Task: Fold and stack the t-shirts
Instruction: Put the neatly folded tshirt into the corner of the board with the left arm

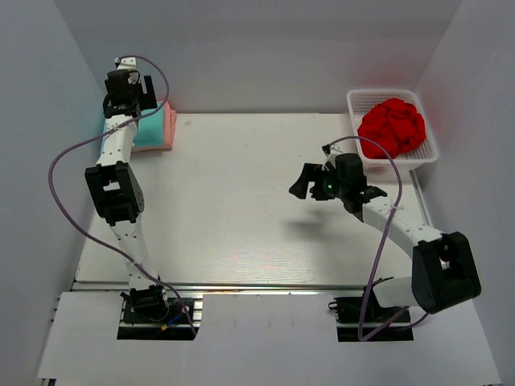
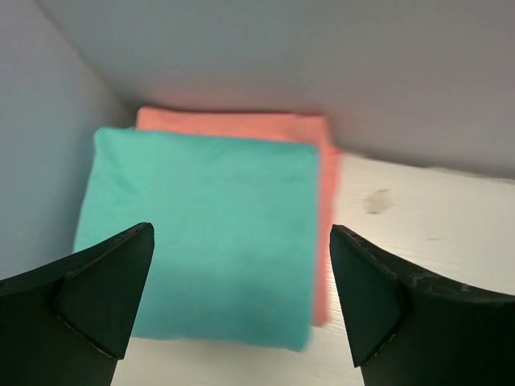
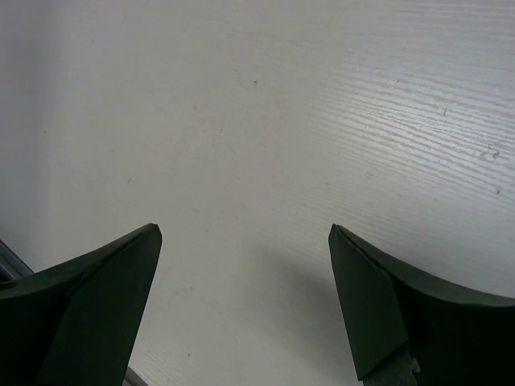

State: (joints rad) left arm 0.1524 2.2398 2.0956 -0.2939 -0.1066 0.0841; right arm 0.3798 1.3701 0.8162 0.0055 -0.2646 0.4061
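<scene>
Right pincer (image 1: 299, 186) hangs wide open over the worktop (image 1: 233, 209), near-left of the basket (image 1: 354, 98). Inside the basket the red tee (image 1: 392, 127) lies crumpled, with no clear axis. Well left of the basket, the teal tee (image 2: 201, 233) lies folded near-square, its edges along the worktop's, atop the pink tee (image 2: 241, 121). Left pincer (image 2: 241, 229) gapes above both.

Matt cloth t-shirts (image 2: 201, 233); wood-grain table (image 3: 265, 121).

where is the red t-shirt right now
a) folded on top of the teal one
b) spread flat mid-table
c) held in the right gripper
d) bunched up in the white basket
d: the red t-shirt lies crumpled inside the white basket, unfolded and held by neither arm.
</scene>
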